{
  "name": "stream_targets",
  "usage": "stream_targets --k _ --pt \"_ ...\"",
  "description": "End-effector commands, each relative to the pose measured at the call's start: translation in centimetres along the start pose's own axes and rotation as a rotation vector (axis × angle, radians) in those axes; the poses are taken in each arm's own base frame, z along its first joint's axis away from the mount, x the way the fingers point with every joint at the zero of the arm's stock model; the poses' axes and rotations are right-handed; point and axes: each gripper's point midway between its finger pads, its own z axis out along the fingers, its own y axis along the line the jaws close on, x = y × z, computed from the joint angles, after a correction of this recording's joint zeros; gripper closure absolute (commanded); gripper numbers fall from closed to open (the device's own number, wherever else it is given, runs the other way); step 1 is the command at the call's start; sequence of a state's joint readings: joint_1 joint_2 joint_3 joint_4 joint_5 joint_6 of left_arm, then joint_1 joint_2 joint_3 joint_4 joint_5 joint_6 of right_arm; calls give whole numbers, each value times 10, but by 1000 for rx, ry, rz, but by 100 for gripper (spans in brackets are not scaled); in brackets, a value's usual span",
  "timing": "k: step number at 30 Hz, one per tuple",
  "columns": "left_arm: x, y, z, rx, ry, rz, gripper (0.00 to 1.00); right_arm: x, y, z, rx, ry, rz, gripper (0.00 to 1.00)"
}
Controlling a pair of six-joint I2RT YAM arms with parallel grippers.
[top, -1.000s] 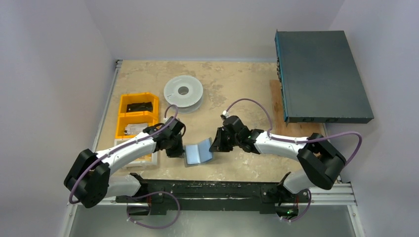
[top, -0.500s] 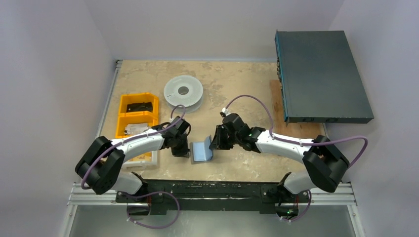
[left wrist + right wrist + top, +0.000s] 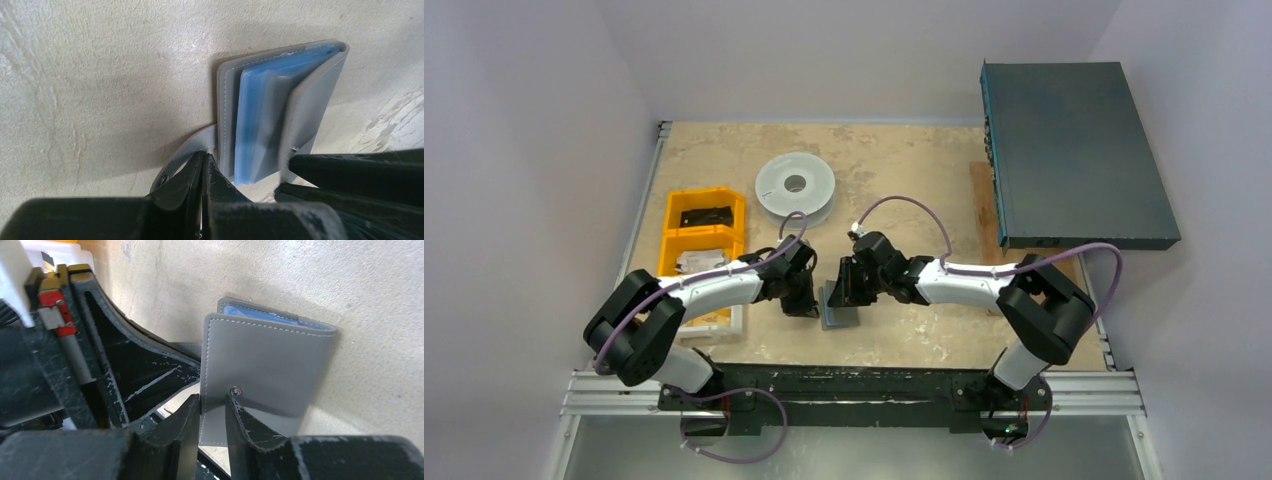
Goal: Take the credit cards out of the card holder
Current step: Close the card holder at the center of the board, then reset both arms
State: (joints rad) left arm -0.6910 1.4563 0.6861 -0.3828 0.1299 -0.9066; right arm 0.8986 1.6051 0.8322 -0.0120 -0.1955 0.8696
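Observation:
The slate-grey card holder (image 3: pixel 838 308) lies on the table between my two grippers, folded almost closed. In the left wrist view its grey covers (image 3: pixel 227 115) enclose light blue card sleeves (image 3: pixel 252 125), and a grey strap (image 3: pixel 192 145) curls from its near edge. My left gripper (image 3: pixel 204 162) is shut, pinching at that strap edge; it also shows in the top view (image 3: pixel 809 300). My right gripper (image 3: pixel 212 407) is opening at the lower edge of the outer cover (image 3: pixel 270 365), just below a metal snap (image 3: pixel 236 390). No loose card shows.
A pale grey round spool (image 3: pixel 795 186) lies behind the grippers. Yellow bins (image 3: pixel 704 215) and a white tray (image 3: pixel 732 322) sit at the left. A dark flat box (image 3: pixel 1074 150) and a wooden board (image 3: pixel 984 215) are at the right.
The two grippers have come closer together. The holder has gone from an open V to almost folded shut, and it has shifted slightly to the right.

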Motion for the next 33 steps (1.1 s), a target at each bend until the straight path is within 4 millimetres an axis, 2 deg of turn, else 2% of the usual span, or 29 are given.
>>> stream_targets --k 1,7,11,15,19,22,26,28,33 --pt "-9 -19 -14 58 -40 13 100 -8 15 10 -46 -12 -5 76" --pt "-11 -21 -45 71 -80 40 99 -2 10 18 -39 14 14 66" --pt "-15 -4 -72 3 -151 47 88 -3 11 16 -42 10 15 64" --pt "-16 6 -84 -26 -187 45 83 -5 13 16 -43 7 18 64" --pt "-19 -2 -90 13 -203 50 76 -15 24 9 -60 -22 2 62" --pt "-27 -9 -104 42 -248 73 70 -26 38 -4 -78 -50 -19 60" --pt "-42 -21 -131 66 -316 128 57 -46 52 -26 -69 -122 -46 48" --pt "-51 -29 -148 88 -357 168 49 -57 60 -42 -72 -172 -51 38" --pt "-69 -49 -192 164 -462 226 16 -83 70 -81 -50 -307 -64 11"
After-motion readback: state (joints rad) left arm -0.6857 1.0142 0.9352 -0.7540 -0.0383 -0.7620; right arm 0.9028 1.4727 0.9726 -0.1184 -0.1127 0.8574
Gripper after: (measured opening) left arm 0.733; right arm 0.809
